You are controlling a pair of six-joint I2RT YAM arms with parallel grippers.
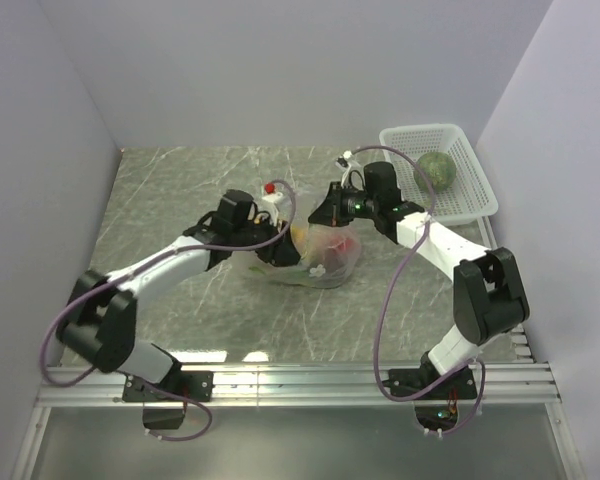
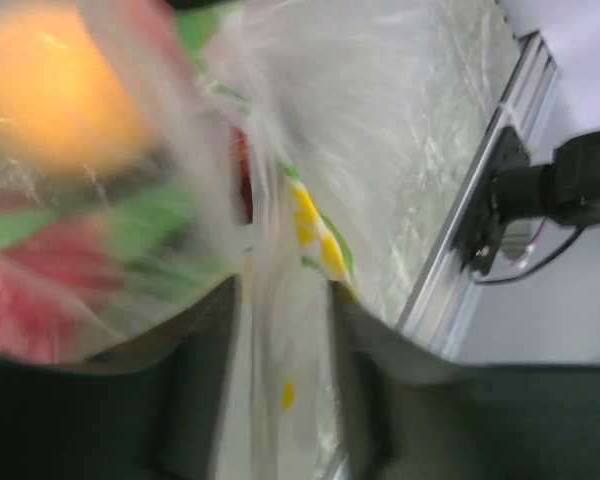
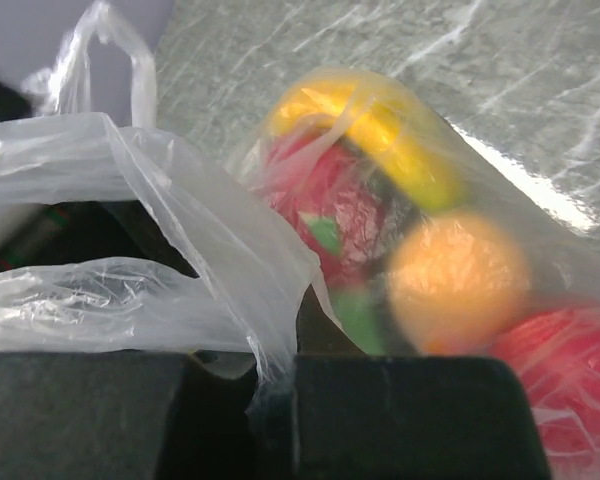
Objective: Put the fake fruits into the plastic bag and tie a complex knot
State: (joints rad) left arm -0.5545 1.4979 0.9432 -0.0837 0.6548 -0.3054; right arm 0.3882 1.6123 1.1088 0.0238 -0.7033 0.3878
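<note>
Up top, the plastic bag (image 1: 325, 258) sits mid-table, fruit bundled inside, both arms reaching in at its top. The green melon (image 1: 436, 168) lies apart in the white basket (image 1: 475, 190). Left wrist: the left gripper (image 2: 285, 300) has its jaws parted, with loose film running between them. Right wrist: the right gripper (image 3: 270, 400) is pinched tight on bag film, with the orange fruit (image 3: 458, 280), banana (image 3: 400, 140) and red piece (image 3: 320, 190) just beyond.
</note>
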